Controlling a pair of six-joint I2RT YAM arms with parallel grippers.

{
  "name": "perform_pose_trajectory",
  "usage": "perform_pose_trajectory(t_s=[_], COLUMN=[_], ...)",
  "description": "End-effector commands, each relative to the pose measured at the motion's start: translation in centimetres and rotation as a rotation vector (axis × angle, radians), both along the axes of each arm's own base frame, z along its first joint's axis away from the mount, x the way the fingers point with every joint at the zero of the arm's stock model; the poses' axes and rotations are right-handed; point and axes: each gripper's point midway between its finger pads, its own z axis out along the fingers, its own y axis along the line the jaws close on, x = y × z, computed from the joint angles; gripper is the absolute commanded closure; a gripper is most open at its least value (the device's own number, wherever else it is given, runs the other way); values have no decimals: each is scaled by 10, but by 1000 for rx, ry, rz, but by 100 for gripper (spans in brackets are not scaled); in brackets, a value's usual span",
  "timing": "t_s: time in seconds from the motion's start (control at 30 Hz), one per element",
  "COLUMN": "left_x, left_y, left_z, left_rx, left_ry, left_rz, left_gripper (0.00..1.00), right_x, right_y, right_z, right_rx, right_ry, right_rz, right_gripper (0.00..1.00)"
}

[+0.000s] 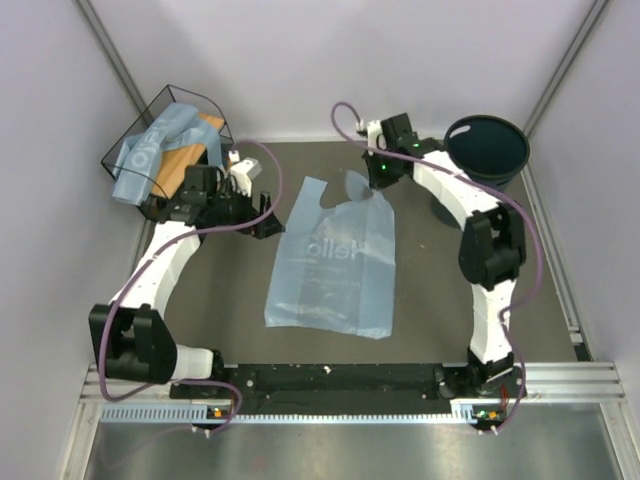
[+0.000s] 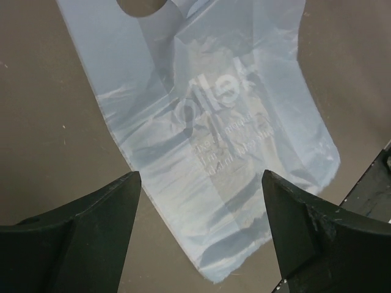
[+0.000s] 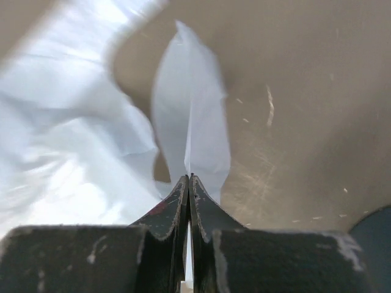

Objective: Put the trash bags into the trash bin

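A light-blue translucent trash bag lies spread flat on the dark mat in the middle. My right gripper is at its far right handle and is shut on that handle, the thin film pinched between the fingers. My left gripper is open and empty, hovering just left of the bag's upper left edge; the bag shows below and between its fingers. The dark blue-grey trash bin stands at the far right corner, apart from both grippers. More light-blue bags hang over the wire basket.
A black wire-framed basket with a wooden base sits at the far left corner, behind my left arm. Grey walls close in the back and sides. A metal rail runs along the near edge.
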Motion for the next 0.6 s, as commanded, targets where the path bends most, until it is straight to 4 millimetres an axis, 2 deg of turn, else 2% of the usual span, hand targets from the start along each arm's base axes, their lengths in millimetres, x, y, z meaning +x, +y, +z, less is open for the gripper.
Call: perform_pose_trajectory(t_s=[0.0, 0.03, 0.07, 0.1, 0.17, 0.23, 0.4, 0.47, 0.5, 0.57], left_x=[3, -1, 2, -2, -5, -12, -22, -28, -34, -44], left_y=[-5, -5, -6, -8, -10, -11, -28, -40, -46, -61], left_z=[82, 98, 113, 123, 151, 168, 183, 185, 186, 185], left_rx=[-129, -144, -152, -190, -233, -278, -349, -373, -385, -397], left_ry=[-232, -284, -359, -355, -460, -501, -570, -576, -584, -613], left_rz=[-8, -11, -19, -2, -1, 15, -44, -97, -133, -217], left_gripper=[12, 9, 7, 7, 5, 3, 1, 1, 1, 1], right_x=[-30, -51, -61, -71, -100, -120, -181, -202, -215, -231], right_y=[41, 49, 52, 55, 59, 64, 69, 74, 73, 74], right_z=[171, 199, 210, 221, 243, 253, 270, 266, 274, 276], right_rx=[378, 453, 495, 525, 575, 595, 637, 617, 619, 627], right_ry=[-276, -293, -294, -299, -315, -321, -338, -371, -403, -419], right_rz=[186, 261, 286, 316, 388, 428, 560, 652, 687, 751], right_gripper=[100, 100, 100, 100, 100, 100, 100, 100, 100, 100])
